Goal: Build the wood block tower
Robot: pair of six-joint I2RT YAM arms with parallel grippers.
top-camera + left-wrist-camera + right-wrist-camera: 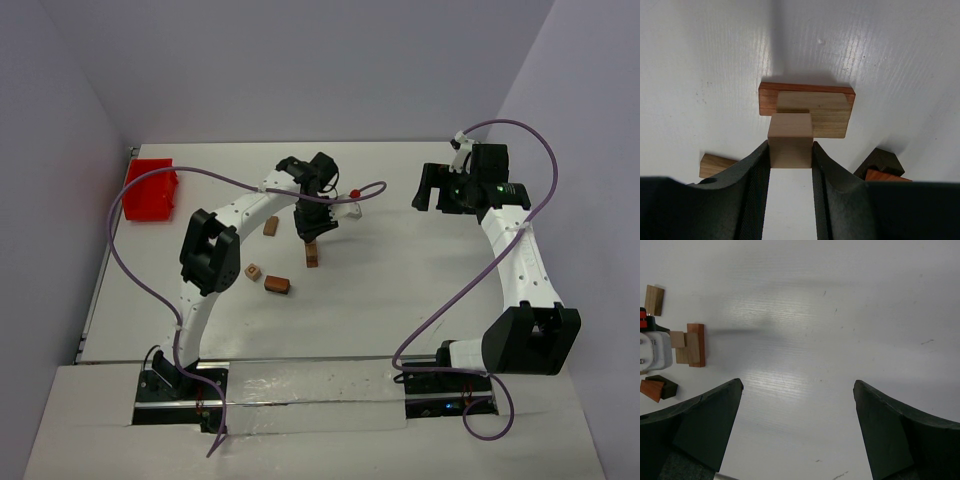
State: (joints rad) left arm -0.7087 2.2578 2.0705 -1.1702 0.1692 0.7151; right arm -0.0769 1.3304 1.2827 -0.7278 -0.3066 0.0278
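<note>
Wood tower half-stacked, and the left arm has the next piece

Red tray (150, 190) sits far left, with a few loose blocks (278, 286) further right on the tabletop (400, 290). Mid-table, the left fingers (752, 190) are clamped on a pale cube (790, 145) right over the wood block tower (807, 92), whose long axis runs crosswise to them. The cube looks offset toward the fingers' side of the stack, so I'd guess it needs a nudge forward before release. The right fingers (705, 420) are spread wide and empty, well off to the right.
</note>
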